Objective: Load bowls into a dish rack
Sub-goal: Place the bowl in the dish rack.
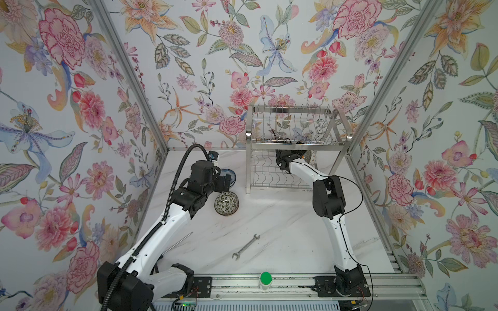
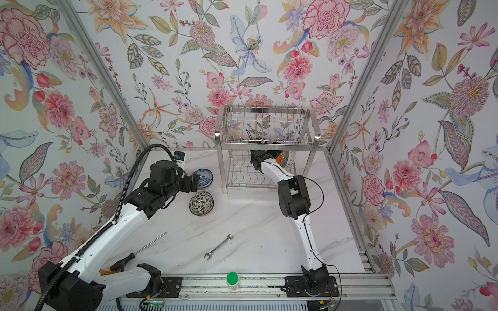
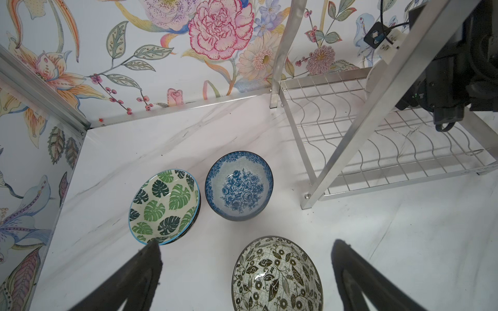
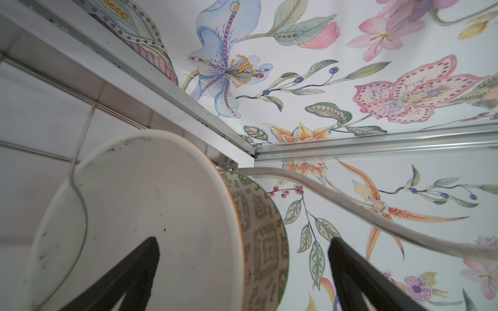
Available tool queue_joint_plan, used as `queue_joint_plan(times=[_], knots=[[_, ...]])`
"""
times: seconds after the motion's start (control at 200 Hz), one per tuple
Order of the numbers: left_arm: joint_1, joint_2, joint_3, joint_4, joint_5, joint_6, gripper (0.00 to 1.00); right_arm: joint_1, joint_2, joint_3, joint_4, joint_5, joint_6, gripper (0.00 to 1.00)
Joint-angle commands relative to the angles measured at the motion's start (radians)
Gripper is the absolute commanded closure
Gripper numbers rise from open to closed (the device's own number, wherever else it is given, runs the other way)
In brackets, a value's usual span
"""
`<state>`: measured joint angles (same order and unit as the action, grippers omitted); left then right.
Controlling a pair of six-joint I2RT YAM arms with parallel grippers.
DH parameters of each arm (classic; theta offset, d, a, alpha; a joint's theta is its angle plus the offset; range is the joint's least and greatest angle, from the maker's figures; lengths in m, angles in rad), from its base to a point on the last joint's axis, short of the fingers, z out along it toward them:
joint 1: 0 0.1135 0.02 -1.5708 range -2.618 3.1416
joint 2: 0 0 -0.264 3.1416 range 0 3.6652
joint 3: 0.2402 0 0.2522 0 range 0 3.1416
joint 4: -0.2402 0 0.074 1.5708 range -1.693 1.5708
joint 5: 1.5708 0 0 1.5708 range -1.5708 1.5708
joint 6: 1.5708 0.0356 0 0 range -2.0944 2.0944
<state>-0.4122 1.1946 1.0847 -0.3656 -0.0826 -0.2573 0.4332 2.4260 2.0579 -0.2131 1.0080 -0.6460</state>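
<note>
Your right gripper (image 4: 242, 239), fingers apart, straddles a bowl (image 4: 134, 202) in the rack (image 1: 269, 146); left gripper (image 3: 245, 241) spread wide above 3 bowls (image 3: 239, 185).

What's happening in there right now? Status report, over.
Left gripper open, hovering near black-and-white bowl. Right gripper open, straddling orange-rimmed bowl on edge in dish rack, lower tier. Green-leaf bowl, blue floral bowl also on table. Wrench clear of both arms.

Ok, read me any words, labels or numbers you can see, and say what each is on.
"SUS30": faint, on the lower front rail of the dish rack in a top view; rest hidden by the right arm.
Marks on the green-patterned bowl in the right wrist view: decoration, not readable.
Nothing else legible.
</note>
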Motion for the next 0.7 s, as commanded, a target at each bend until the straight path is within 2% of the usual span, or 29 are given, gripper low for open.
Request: queue_joint_plan(times=[0.0, 0.175, 0.405, 0.696], knots=[[0.011, 0.004, -0.017, 0.004, 0.011, -0.002, 0.01, 0.032, -0.072, -0.066, 0.045, -0.059, -0.001, 0.01], [0.011, 0.014, -0.021, -0.003, 0.006, -0.005, 0.01, 0.087, -0.119, -0.195, 0.189, -0.123, -0.093, 0.01], [0.009, 0.008, -0.028, -0.014, -0.006, -0.007, 0.01, 0.153, -0.194, -0.347, 0.281, -0.212, -0.122, 0.01], [0.012, 0.012, -0.031, -0.023, -0.026, -0.018, 0.01, 0.207, -0.417, -0.633, 0.352, -0.284, -0.056, 0.01]])
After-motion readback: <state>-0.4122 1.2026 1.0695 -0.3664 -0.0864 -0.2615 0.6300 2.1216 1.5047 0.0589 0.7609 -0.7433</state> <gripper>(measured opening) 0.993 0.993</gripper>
